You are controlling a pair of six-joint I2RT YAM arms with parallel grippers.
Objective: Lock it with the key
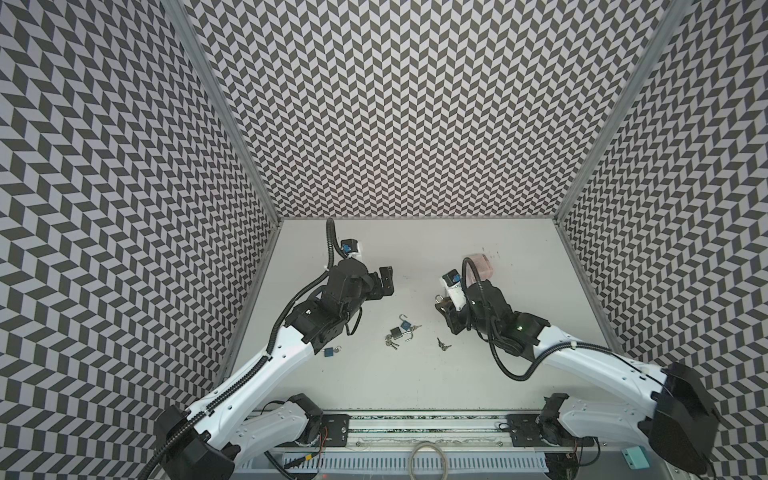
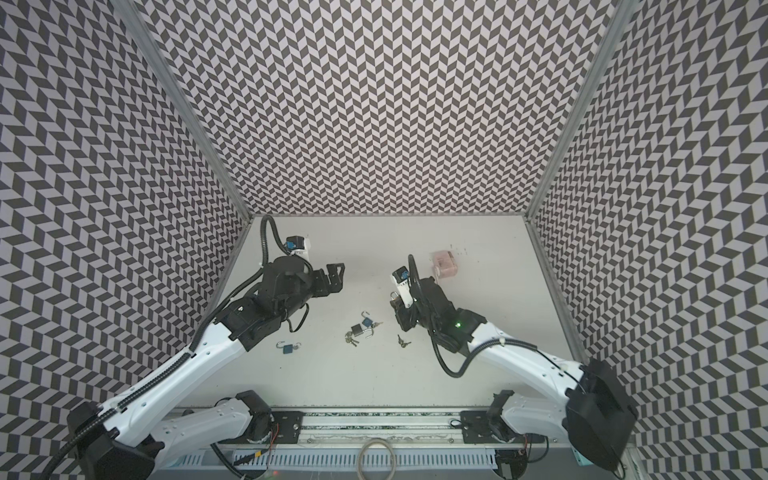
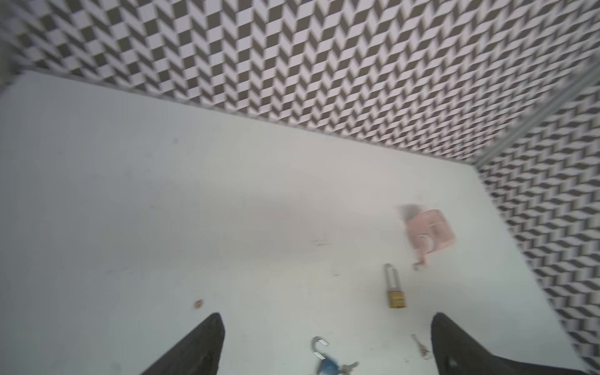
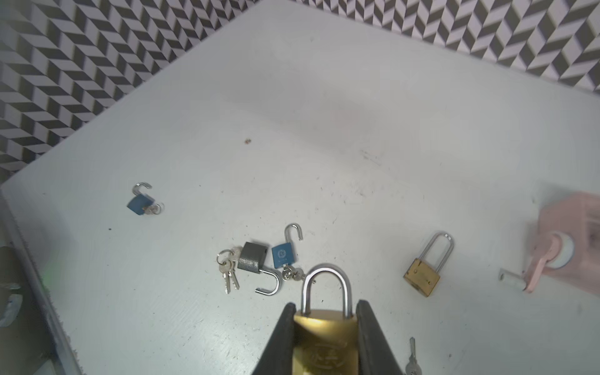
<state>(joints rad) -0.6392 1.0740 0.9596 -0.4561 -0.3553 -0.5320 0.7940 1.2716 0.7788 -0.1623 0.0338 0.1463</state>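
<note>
Right wrist view: right gripper tight around brass padlock; left gripper agape

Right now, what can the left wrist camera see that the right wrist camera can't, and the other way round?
Only the left wrist view: the left gripper, its jaws wide open with nothing between them.

Only the right wrist view: the right gripper shut on a brass padlock, a grey padlock with its shackle open, and a far blue padlock.

Both: the pink box, the long-shackled brass padlock and the near blue padlock with its shackle open.
</note>
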